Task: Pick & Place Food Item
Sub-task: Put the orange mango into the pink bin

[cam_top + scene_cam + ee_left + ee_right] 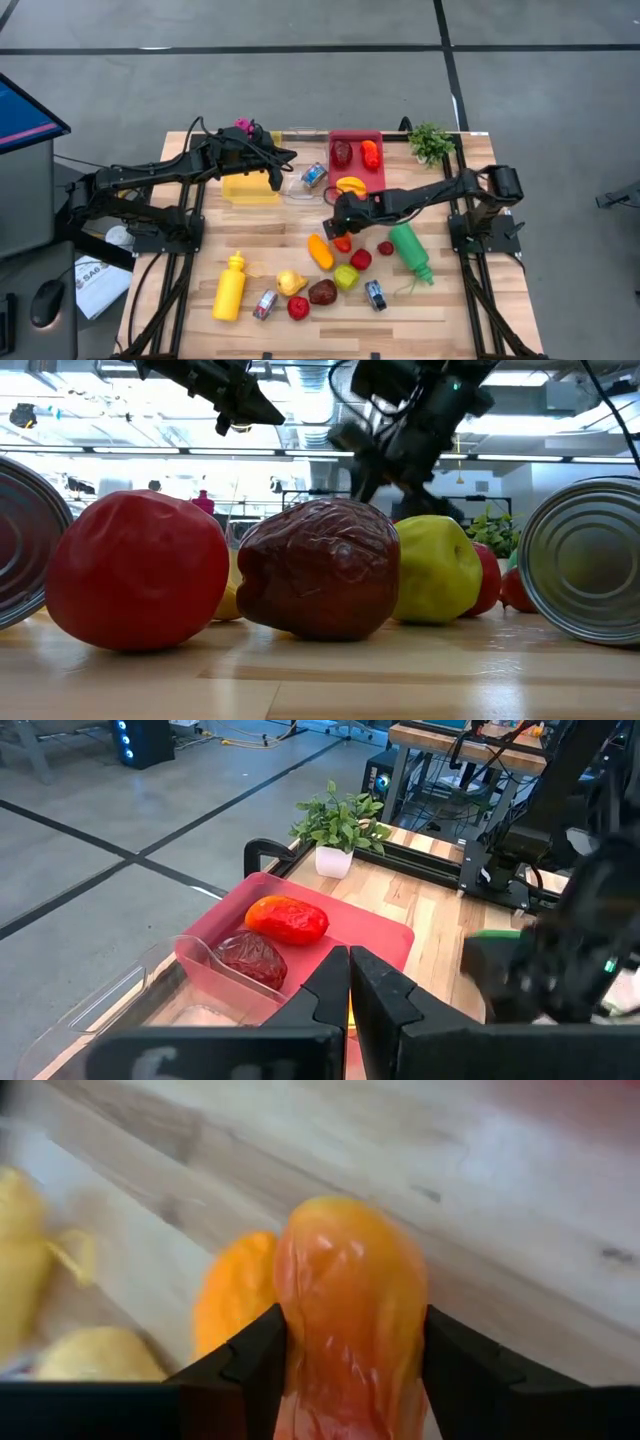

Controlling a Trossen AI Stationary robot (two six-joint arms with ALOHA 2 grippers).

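Note:
My right gripper (342, 233) hangs over the middle of the table, shut on an orange-red, glossy food item (350, 1300). An orange carrot-like piece (320, 251) lies on the wood just beside it. A red tray (378, 138) at the far side holds a dark red piece (342, 153), an orange-red piece (371, 154) and a yellow piece (350, 184). My left gripper (277, 178) is shut on nothing, raised above the yellow tray (250, 190); its wrist view shows its fingers (330, 990) closed together. My right gripper pinches the orange-red food item between its two fingers (255, 1365), one on each long side (295, 1330) of it. The fingers slant down from the table's right side. The item's rounded free end (350, 1220) sticks out past the fingertips and looks clear of the tabletop.
Loose foods lie near the front: a yellow-green apple (346, 277), red pieces (361, 259), a brown-red piece (322, 292). A green bottle (410, 250), a yellow bottle (230, 287), small cans (375, 295) and a potted plant (432, 142) stand around them.

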